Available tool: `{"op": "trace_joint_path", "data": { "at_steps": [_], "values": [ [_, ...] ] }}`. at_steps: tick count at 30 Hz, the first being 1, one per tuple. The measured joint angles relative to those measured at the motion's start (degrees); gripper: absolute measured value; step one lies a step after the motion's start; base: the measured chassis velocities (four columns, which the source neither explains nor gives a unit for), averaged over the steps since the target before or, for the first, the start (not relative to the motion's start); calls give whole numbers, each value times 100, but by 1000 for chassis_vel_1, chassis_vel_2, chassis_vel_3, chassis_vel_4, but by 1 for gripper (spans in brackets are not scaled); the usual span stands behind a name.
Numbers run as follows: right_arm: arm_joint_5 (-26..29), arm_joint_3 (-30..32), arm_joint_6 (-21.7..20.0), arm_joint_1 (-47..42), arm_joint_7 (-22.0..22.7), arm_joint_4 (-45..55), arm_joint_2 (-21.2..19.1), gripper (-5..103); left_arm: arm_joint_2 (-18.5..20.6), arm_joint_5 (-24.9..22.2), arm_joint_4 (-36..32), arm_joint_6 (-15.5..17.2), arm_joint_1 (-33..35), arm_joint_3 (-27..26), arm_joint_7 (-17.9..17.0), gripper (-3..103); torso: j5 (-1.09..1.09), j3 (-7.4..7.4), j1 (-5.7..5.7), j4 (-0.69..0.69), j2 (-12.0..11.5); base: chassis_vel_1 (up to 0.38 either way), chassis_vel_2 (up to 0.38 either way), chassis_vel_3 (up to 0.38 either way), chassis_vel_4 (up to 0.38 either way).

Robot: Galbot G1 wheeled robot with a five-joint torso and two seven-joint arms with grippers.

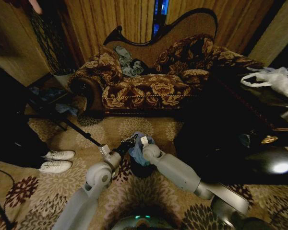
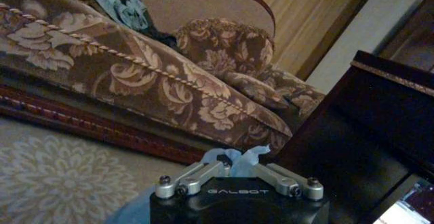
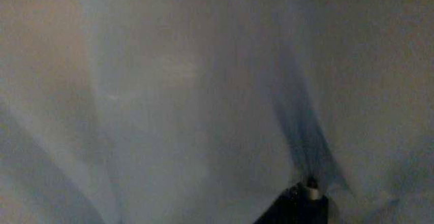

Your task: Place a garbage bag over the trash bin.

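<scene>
The pale blue garbage bag (image 1: 137,152) hangs bunched between my two grippers, low over the patterned carpet in front of the sofa. My left gripper (image 1: 128,142) is shut on it; in the left wrist view a tuft of the garbage bag (image 2: 234,159) sticks out between the closed fingers (image 2: 203,172). My right gripper (image 1: 143,141) is pressed into the bag from the other side, and the garbage bag's film (image 3: 176,92) lies right against the right wrist camera. The trash bin (image 1: 133,168) is a dark shape under the bag, partly hidden by it, in view between my forearms.
A floral sofa (image 1: 144,86) with a grey-blue garment (image 1: 127,60) stands ahead. A dark table (image 1: 249,115) at the right carries a white plastic bag (image 1: 278,79). White shoes (image 1: 57,160) and black tripod legs (image 1: 72,125) lie to the left.
</scene>
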Motion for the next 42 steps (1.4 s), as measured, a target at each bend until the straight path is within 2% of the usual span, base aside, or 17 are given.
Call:
{"op": "trace_joint_path", "data": {
  "at_steps": [5,8,11,13,19,31,38,42],
  "values": [
    [296,-100,4,74,134,12,-73,0,-32,-1,29,-67,1,2,48,0,1,0,0,0,0,0,0,0,0],
    [682,-399,6,257,366,25,-164,0,-108,12,195,-187,7,0,116,0,0,0,0,0,0,0,0,0,0],
    [738,-466,7,280,402,33,-178,0,-124,15,213,-209,24,-1,142,0,-1,0,0,0,0,0,0,0,0],
    [894,-637,11,292,567,61,-203,0,-168,0,291,-340,98,5,239,0,0,0,0,1,0,0,0,0,0],
    [898,-674,17,256,573,-1,-269,0,-202,-30,489,-601,141,-27,423,0,0,-1,0,0,0,0,0,0,0],
    [857,-555,21,125,534,-489,16,0,-379,-190,1007,-964,37,-86,551,0,0,0,0,0,0,0,0,0,0],
    [906,-562,21,115,491,-582,59,0,-559,-255,1107,-1026,55,-98,561,0,0,0,0,0,0,0,0,0,0],
    [1020,-566,21,80,556,-504,40,0,-738,-220,1074,-964,70,-92,436,0,0,0,0,0,0,0,0,0,0]
  ]
}}
